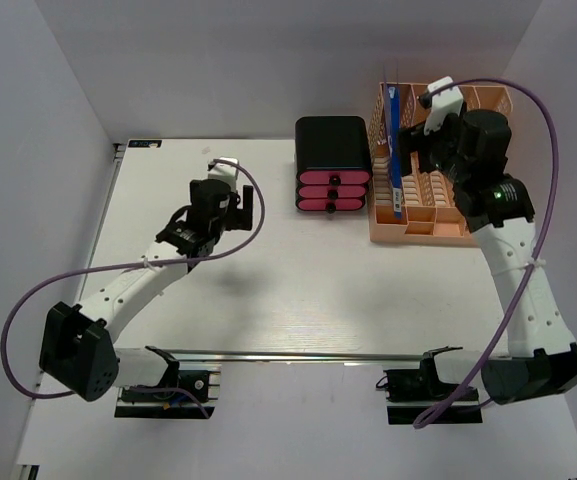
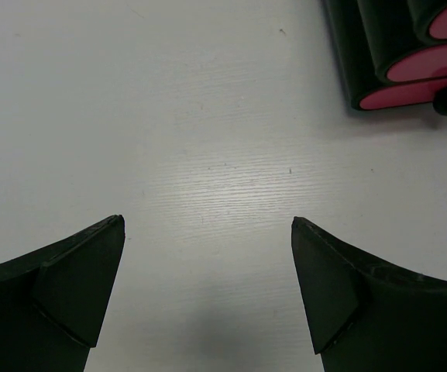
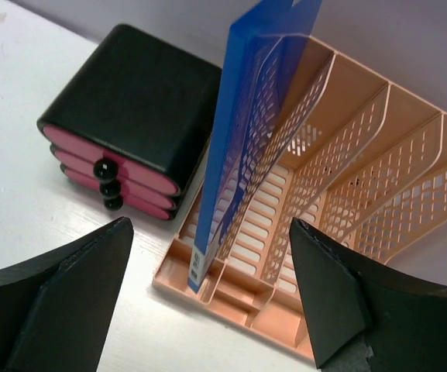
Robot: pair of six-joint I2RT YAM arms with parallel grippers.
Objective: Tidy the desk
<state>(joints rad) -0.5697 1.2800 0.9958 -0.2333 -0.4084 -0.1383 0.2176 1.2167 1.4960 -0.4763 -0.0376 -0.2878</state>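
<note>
We find the desk (image 1: 298,290) under both arms, with its metal rail (image 1: 298,355) along the near edge. The left gripper (image 2: 208,225) is released over bare tabletop. The right gripper (image 3: 211,225) is released, its fingers clear of the blue folder (image 3: 238,116) standing at the peach rack's (image 3: 347,155) left edge, beside the black drawer unit (image 1: 332,160).

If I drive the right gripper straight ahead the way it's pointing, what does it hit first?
Most likely the blue folder standing in the rack: its edge sits between the open fingers of the right gripper. Depth is unclear; the rack's front lip might come first.
</note>
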